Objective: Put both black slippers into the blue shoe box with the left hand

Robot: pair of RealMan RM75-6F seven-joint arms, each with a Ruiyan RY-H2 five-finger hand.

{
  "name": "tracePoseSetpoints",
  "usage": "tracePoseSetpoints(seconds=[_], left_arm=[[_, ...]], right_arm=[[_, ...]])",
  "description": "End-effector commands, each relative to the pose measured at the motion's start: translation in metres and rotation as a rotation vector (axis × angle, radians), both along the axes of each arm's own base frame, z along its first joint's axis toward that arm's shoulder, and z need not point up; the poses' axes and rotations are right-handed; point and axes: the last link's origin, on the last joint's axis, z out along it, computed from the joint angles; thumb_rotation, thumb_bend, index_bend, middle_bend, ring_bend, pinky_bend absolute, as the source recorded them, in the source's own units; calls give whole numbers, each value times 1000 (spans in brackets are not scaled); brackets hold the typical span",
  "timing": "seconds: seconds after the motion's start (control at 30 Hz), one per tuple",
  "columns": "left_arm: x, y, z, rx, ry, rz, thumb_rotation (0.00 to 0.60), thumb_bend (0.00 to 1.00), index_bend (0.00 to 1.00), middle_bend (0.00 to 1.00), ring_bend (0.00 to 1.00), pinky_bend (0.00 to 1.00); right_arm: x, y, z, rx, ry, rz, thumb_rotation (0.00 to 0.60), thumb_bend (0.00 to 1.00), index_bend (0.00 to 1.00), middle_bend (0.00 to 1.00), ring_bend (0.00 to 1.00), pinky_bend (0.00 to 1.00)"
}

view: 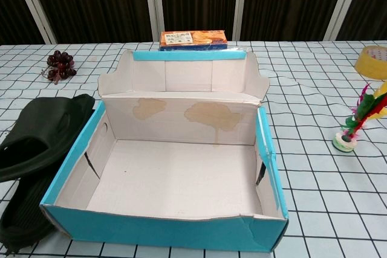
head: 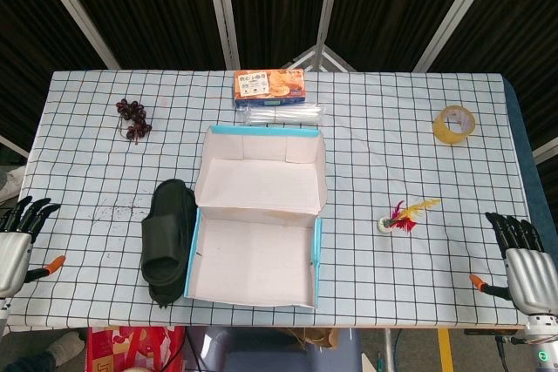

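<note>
The black slippers [head: 169,240] lie stacked one on the other on the checked table [head: 418,163], just beside the left wall of the blue shoe box [head: 255,259] and touching or nearly touching it; neither is inside. In the chest view the upper slipper [view: 42,134] sits tilted over the lower one [view: 24,209], whose ribbed sole edge shows beneath, and both are cut off by the frame's left edge. The box stands open with its lid [head: 261,172] folded back flat behind it; its white interior holds nothing, and brown stains mark the inner face of the back wall in the chest view.

The left hand [head: 17,237] rests at the table's near-left edge, well apart from the slippers, fingers spread and holding nothing; it is partly cut off by the frame. The right hand [head: 523,254] sits at the near-right corner, fingers likewise apart and empty. Neither hand appears in the chest view.

Behind the lid lie a clear packet [head: 283,115] of contents too hard to make out and an orange snack box [head: 269,86]. A bunch of dark grapes [head: 132,118] sits at the far left, a roll of yellow tape [head: 454,124] at the far right, and a feathered shuttlecock [head: 403,217] lies right of the box.
</note>
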Motion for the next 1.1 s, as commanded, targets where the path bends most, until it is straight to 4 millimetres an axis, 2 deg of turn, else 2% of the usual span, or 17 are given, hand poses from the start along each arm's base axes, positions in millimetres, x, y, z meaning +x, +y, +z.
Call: tracePoseSetpoints(seconds=[0.03,0.47,1.1], left_arm=[[0,0,0,-1,3,1,600,174,193,131,71,169],[1,-1,-1,-2,-3,0,600,174,180,156,71,170],[1,0,-5,-29,-12,8,600,166,167,128,71,170]], right_arm=[[0,0,0,-2,1,0,600,161,30,108,53,36],[-1,0,0,1,2,-5,600,161,30,108,52,36],[-2,1,0,7,0,-8,600,161,30,109,52,36]])
